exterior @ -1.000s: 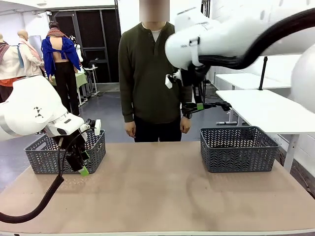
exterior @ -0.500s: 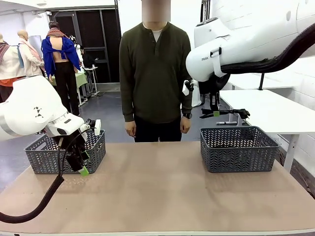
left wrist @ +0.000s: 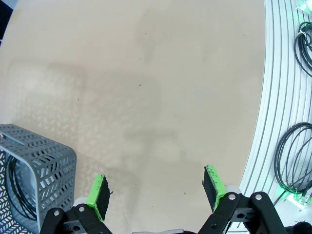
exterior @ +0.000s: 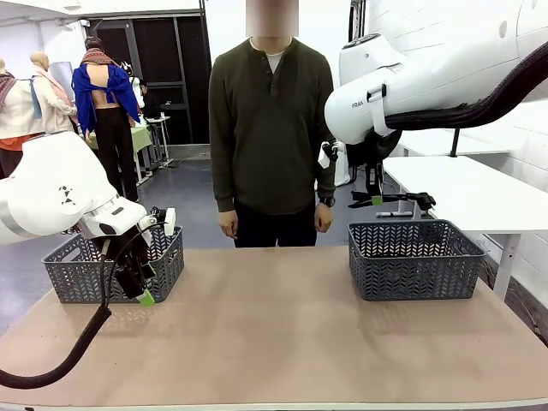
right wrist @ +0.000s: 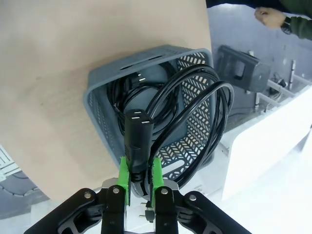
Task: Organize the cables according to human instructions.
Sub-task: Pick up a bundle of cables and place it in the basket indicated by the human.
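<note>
Right claw (right wrist: 139,176) pinches a cable (right wrist: 195,117) above tan table (exterior: 282,342).

A white table (exterior: 479,193) stands at right by a white wall (exterior: 402,17). Behind, grey floor (exterior: 184,201) runs to dark doors (exterior: 163,77).

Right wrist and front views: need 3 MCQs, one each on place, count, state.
1. Where does the coiled cable held by the right claw hang?
A. above the right basket
B. on the tabletop
C. in the person's hand

2. How many grey baskets stand on the table?
A. one
B. two
C. three

3. The left claw is:
A. shut on a plug
B. open
C. shut, empty

Key: 1 A, the right wrist view looks down the cable into the basket; 2 B, the left basket and the right one; 3 B, green pads stand wide apart over bare tabletop.
</note>
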`<state>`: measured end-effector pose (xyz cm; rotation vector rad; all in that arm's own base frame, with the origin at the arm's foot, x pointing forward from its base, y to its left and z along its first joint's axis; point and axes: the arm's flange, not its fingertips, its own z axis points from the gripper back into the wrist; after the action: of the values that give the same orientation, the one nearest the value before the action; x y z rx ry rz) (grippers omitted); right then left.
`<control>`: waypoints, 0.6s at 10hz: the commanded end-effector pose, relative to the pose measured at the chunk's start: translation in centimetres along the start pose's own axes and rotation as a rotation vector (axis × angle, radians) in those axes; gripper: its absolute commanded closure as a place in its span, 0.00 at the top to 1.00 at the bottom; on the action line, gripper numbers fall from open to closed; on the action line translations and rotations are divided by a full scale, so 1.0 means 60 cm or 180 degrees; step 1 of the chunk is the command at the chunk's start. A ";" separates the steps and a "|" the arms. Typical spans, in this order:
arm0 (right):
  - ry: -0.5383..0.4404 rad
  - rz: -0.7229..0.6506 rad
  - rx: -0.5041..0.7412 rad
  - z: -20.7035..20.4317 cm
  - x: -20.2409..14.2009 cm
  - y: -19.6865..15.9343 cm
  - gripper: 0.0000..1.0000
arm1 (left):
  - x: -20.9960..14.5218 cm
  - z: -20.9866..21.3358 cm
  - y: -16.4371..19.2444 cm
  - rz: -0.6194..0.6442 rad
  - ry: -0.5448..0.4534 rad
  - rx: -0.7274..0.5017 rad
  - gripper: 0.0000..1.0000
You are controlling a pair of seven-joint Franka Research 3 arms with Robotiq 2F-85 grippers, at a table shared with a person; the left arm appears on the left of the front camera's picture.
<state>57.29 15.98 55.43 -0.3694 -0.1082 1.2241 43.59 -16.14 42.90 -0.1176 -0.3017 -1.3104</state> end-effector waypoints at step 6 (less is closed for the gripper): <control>-0.0103 -0.0074 -0.0125 -0.046 -0.068 0.027 0.00 | 0.002 0.002 0.000 0.0000 0.0029 0.0004 1.00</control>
<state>56.72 13.45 53.78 -0.3756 -0.1259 1.2012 43.59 -16.14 42.90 -0.1176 -0.3018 -1.3102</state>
